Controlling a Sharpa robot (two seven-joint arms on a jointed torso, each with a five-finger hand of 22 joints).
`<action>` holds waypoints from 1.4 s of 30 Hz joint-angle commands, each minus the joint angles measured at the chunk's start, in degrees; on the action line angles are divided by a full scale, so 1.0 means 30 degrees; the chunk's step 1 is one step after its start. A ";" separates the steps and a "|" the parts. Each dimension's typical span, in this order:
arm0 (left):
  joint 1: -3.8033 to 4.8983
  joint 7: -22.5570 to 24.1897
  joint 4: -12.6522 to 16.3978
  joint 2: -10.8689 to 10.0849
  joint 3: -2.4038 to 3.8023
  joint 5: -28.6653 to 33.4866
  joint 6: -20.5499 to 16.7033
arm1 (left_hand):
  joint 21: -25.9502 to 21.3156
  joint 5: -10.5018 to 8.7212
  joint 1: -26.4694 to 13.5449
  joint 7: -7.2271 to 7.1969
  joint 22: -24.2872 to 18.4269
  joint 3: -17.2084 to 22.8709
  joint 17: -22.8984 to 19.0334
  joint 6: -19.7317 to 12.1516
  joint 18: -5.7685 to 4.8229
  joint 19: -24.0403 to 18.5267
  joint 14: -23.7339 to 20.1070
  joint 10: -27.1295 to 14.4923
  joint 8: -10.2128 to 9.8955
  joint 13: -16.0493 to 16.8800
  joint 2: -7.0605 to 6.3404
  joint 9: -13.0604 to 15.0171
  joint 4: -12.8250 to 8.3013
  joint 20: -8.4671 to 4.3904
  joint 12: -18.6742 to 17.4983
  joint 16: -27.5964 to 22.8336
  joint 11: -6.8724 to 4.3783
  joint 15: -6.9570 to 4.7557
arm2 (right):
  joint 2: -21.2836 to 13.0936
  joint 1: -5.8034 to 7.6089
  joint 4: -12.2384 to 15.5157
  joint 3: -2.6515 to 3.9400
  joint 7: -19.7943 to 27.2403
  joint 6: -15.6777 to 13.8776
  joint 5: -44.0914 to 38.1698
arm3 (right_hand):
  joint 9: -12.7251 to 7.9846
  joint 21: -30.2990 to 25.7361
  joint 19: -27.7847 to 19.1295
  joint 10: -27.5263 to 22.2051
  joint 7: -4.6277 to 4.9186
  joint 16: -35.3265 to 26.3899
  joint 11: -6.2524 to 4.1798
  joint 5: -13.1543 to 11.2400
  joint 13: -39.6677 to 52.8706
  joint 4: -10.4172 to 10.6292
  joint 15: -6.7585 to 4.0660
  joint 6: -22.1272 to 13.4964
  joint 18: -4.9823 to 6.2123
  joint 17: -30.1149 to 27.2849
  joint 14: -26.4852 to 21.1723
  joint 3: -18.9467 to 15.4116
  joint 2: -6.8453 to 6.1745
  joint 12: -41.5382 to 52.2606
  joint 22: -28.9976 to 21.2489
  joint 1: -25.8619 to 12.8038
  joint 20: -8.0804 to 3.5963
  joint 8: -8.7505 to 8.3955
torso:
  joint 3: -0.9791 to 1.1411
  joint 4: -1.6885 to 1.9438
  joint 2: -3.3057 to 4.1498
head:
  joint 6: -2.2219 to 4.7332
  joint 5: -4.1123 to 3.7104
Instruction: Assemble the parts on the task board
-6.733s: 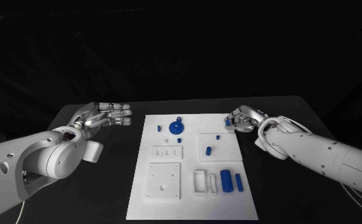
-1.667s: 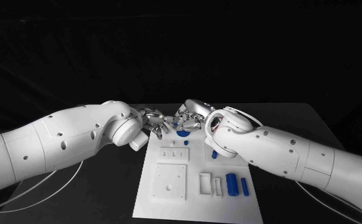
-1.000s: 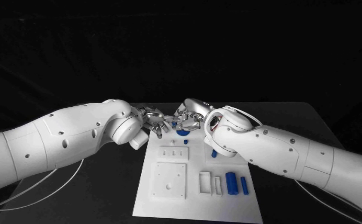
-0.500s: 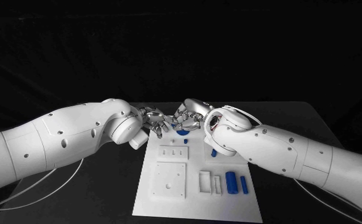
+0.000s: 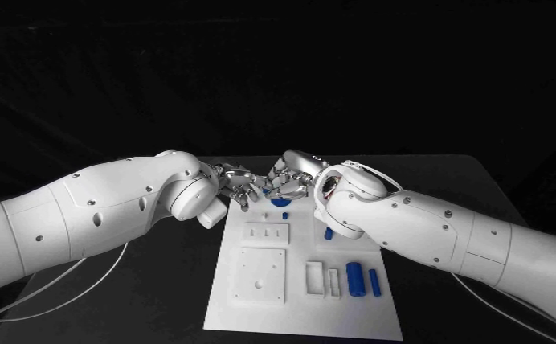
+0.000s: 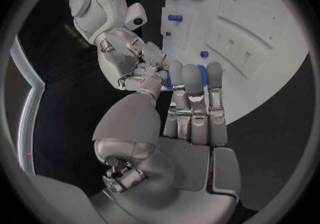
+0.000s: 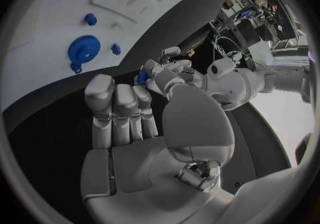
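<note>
Black table (image 5: 464,191) — hands meeting, left hand (image 5: 240,184) pinching blue part (image 7: 143,77)

My two white arms reached in from both sides and met in front of me. My left hand (image 5: 240,185) and my right hand (image 5: 288,182) were very close together, fingertips almost touching. My left hand pinched a small blue part (image 7: 143,77) between its thumb and a finger. My right hand had its fingers (image 7: 120,104) bent and side by side, with the thumb bent across beside them. I could not tell if my right hand was holding anything. Both wrists were bent inward.
</note>
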 commanded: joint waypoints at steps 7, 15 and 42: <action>0.0008 0.0184 -0.0131 0.0056 0.0017 -0.0244 -0.0232 | -0.0074 0.0220 -0.0427 -0.0818 0.0461 0.0961 0.0269 0.1055 -0.0226 0.0270 0.0240 0.0934 0.0022 0.0277 0.0085 1.1661 -0.0750 -0.0204 0.0834 0.0433 -0.0211 -0.0219 | -0.0754 -0.0016 0.0332 -0.0008 0.0750 -0.0902 0.0200 | -0.0119 -0.2556 0.0083 -0.1100 0.0583 -0.1694 0.0351 -0.0467 -0.1515 0.1651 0.0236 -0.2453 0.0105 -0.1223 -0.0278 -0.3309 -0.0978 -0.1967 0.1286 -0.0376 0.0222 0.0070 | 0.0008 0.0005 -0.0034 | -0.0054 0.0050; -0.0016 -0.0608 -0.0453 0.0065 -0.0018 -0.1200 -0.0046 | 0.0399 0.0360 -0.0574 -0.0975 0.1376 0.1011 0.0952 0.1253 -0.0289 0.0383 0.0365 0.0917 0.0020 0.0744 0.0089 1.2491 -0.0841 -0.0451 0.2267 0.1731 -0.0456 -0.0483 | -0.2955 -0.0052 0.0952 0.0041 0.2299 -0.0989 0.1439 | -0.0233 -0.5125 0.0200 -0.2003 0.1022 -0.2877 0.0629 0.1007 -0.3463 0.3055 0.0431 -0.5149 0.0359 -0.1934 -0.0488 -0.6028 -0.1237 -0.2896 0.0639 0.1208 0.0439 0.0000 | 0.0024 -0.0056 0.0002 | -0.0045 0.0178; -0.0649 -0.2481 0.0167 0.0521 -0.0938 -0.5691 0.0118 | -0.0388 0.0962 -0.1153 -0.1263 0.4114 0.1422 0.1253 0.1733 -0.0289 0.1389 0.0505 0.0889 0.0042 0.1535 0.0190 1.4670 -0.0929 -0.0756 0.4233 0.3753 -0.0783 -0.0806 | -0.5048 -0.0035 -0.0481 0.2430 0.3858 -0.2403 0.5406 | -0.0183 -0.5904 0.0521 -0.2069 0.0948 -0.3006 0.0512 0.3081 -0.4140 0.2118 0.0348 -0.3972 0.0336 -0.1914 -0.0352 -0.5593 -0.0909 -0.2689 0.1062 0.0923 0.0361 0.0044 | 0.0102 -0.0105 0.0001 | -0.0735 0.0212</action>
